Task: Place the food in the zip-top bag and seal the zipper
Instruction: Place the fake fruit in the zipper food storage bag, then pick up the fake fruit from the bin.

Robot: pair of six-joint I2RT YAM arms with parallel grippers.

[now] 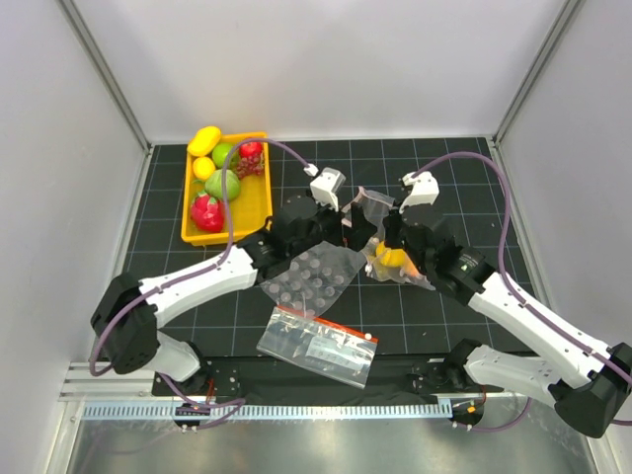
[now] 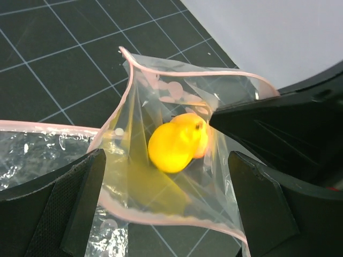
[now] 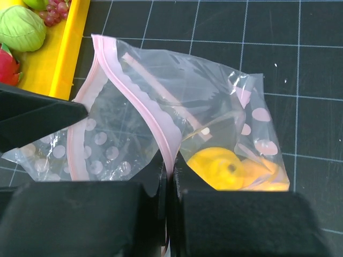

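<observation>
The zip-top bag (image 1: 372,209) stands open in the middle of the mat, its pink zipper (image 3: 140,99) curled along the mouth. A yellow lemon-like fruit (image 2: 172,147) lies inside with an orange piece (image 3: 268,174) beside it; the yellow fruit also shows in the right wrist view (image 3: 217,170). My right gripper (image 3: 170,170) is shut on the bag's pink zipper edge and holds it up. My left gripper (image 2: 166,179) is open, its fingers (image 2: 69,206) on either side of the bag's near rim. More food (image 1: 222,184) lies in the yellow tray.
The yellow tray (image 1: 259,202) stands at the back left with green, yellow and red fruits. Another dotted zip-top bag lies under the left arm. A printed bag with a red band (image 1: 318,342) lies near the front edge. Grey walls enclose the mat.
</observation>
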